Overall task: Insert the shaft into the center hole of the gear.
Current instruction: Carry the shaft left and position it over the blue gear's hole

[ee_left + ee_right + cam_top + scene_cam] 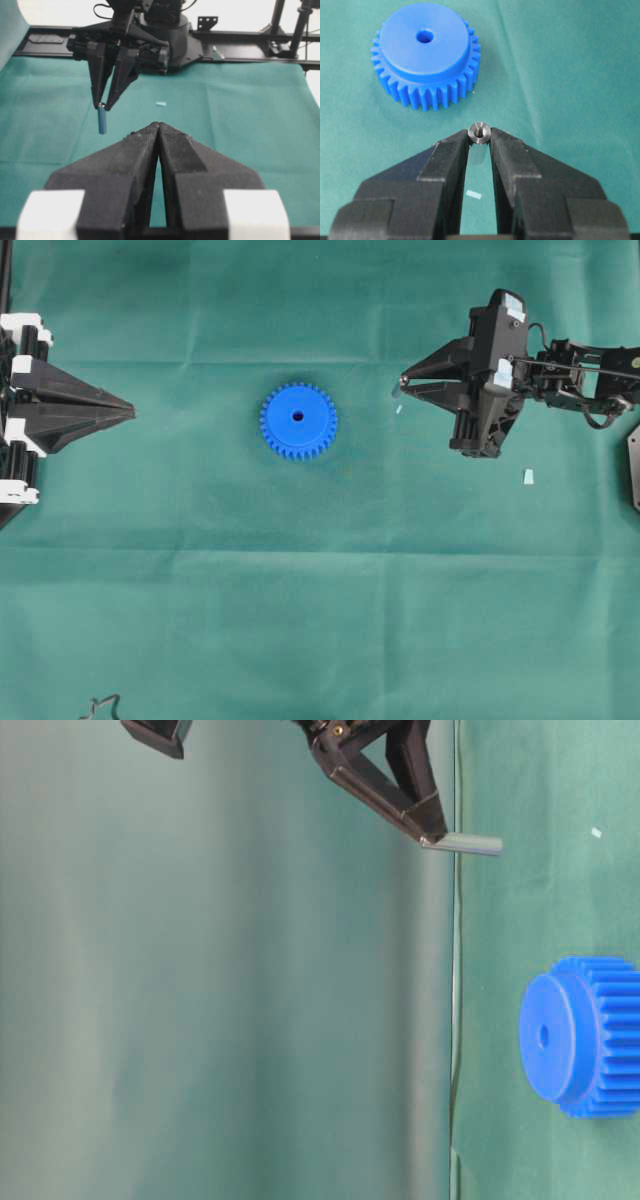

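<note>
The blue gear (298, 421) lies flat on the green cloth, its center hole (297, 416) facing up and uncovered. To its right, raised above the cloth, my right gripper (402, 381) is shut on the shaft (480, 133). The shaft's shiny end shows between the fingertips in the right wrist view. It hangs straight down from the tips (102, 120), off the cloth, short of the gear (425, 55) and to its side. My left gripper (133, 412) rests at the left edge, tips pressed together (158, 125), nothing in them.
A small pale chip (398, 409) lies on the cloth under the right gripper, another (528, 476) farther right. A dark plate (635, 465) sits at the right edge. A thin dark outline (100, 707) lies at the bottom left. The black arm frame (240, 40) runs along the table's far side.
</note>
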Controlling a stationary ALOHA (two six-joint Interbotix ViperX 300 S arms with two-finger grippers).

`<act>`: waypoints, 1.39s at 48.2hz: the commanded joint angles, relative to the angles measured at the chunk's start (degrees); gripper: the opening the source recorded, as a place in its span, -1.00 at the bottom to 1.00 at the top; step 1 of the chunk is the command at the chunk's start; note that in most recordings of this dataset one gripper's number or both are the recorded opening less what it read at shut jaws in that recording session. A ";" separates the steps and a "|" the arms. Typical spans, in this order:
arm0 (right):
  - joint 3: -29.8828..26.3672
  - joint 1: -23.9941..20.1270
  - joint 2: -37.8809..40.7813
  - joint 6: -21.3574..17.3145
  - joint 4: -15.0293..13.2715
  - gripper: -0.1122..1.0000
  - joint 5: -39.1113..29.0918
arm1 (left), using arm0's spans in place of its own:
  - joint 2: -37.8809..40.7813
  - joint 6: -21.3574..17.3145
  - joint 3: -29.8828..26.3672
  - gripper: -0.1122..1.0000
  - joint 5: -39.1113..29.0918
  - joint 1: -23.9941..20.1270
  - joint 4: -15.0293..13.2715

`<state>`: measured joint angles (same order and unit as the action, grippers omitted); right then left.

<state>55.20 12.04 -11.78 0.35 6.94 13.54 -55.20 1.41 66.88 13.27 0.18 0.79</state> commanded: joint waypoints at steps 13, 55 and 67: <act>-10.63 -2.02 5.10 0.26 -0.35 -0.49 -1.58 | 0.44 0.09 -1.49 -0.80 0.35 0.09 0.09; -22.94 -4.13 18.63 -0.62 -0.97 -0.49 -6.68 | 0.44 0.09 -1.41 -0.80 0.26 0.09 0.09; -22.85 -4.13 21.45 -0.62 -0.53 -0.49 -5.10 | 0.44 0.09 -1.41 -0.80 0.26 0.09 0.09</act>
<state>32.78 7.73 10.02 -0.18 6.15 8.35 -55.20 1.41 66.88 13.27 0.18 0.79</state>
